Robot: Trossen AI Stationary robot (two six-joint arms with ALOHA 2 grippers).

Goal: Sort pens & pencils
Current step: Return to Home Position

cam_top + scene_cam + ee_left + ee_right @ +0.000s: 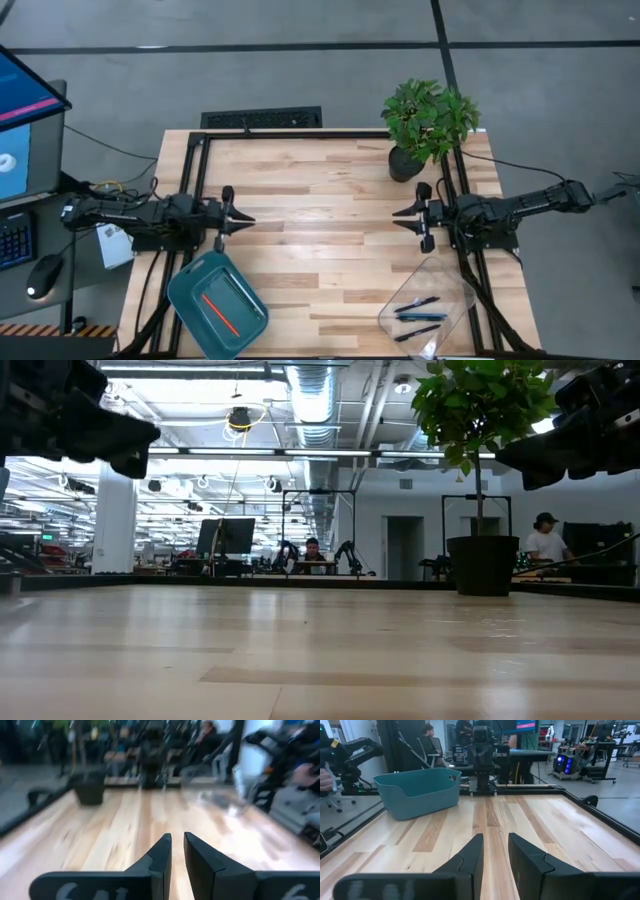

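An orange-red pencil (pixel 219 311) lies flat in the teal bin (pixel 190 290) at the table's near left. Dark pens (pixel 418 316), one bluish, lie in the clear container (pixel 447 275) at the near right. My left gripper (pixel 246 219) hovers level at the table's left edge, pointing right, with a narrow gap between its fingers (pixel 177 851) and nothing in it. My right gripper (pixel 397 215) hovers level at the right edge, pointing left, open (pixel 495 851) and empty. Both are near the bins.
A potted plant (pixel 428 122) stands at the far right corner, close behind my right arm. Bare wood lies between the two grippers. A black frame rail (pixel 300 133) rims the table. People sit at desks in the room beyond.
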